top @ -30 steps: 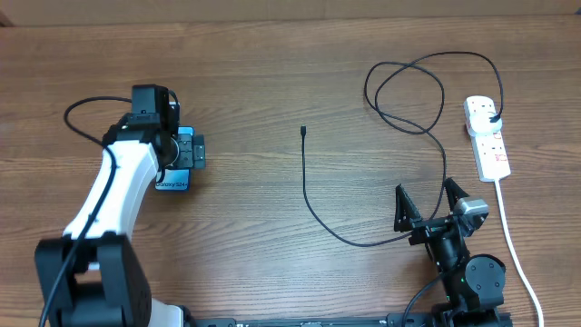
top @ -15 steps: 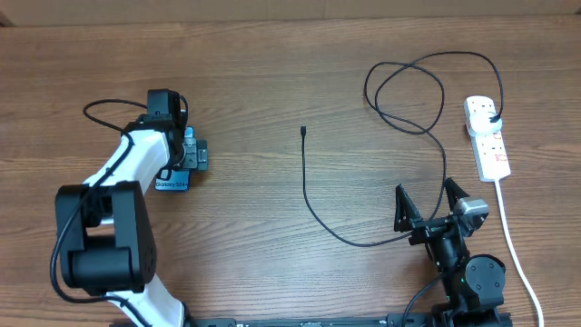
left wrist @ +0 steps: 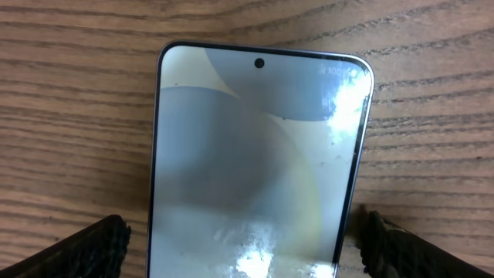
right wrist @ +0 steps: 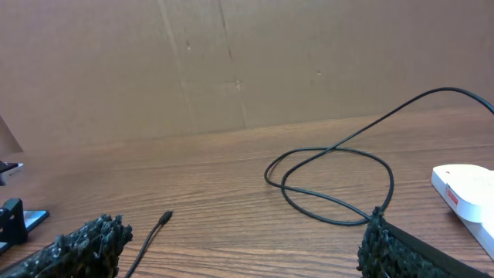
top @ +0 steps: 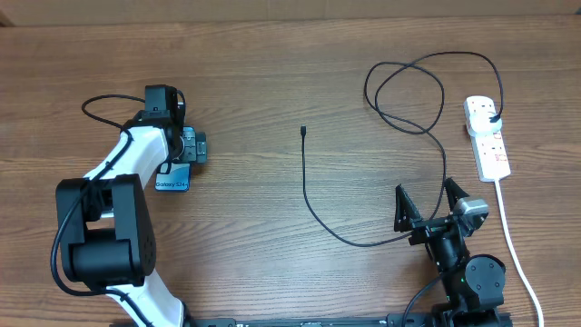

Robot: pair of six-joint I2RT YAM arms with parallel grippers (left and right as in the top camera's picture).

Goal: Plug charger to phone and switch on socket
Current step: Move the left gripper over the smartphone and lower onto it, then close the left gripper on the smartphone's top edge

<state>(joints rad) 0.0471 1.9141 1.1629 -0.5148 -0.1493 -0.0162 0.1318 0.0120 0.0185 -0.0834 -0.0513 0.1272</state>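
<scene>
The phone (left wrist: 255, 154) lies flat, screen up, on the wooden table at the left (top: 172, 180). My left gripper (left wrist: 247, 247) hangs open right above it, one finger on each side of its long edges, neither touching (top: 186, 147). The charger cable (top: 313, 204) runs from its small connector tip (top: 303, 132) at mid-table, loops at the back right, and ends in a black plug (top: 491, 116) seated in the white socket strip (top: 487, 138). My right gripper (top: 425, 202) stands open near the front right, empty, with the connector tip (right wrist: 164, 218) ahead to its left and the socket (right wrist: 463, 189) to its right.
The strip's white lead (top: 510, 238) runs down the right side to the front edge, just right of my right arm. The cable's loop (right wrist: 332, 174) lies ahead of the right gripper. A brown cardboard wall (right wrist: 231, 62) closes the far side.
The left arm has swung and turned its wrist, and its gripper has shifted slightly over the phone. The right arm, cable and socket have not moved.
</scene>
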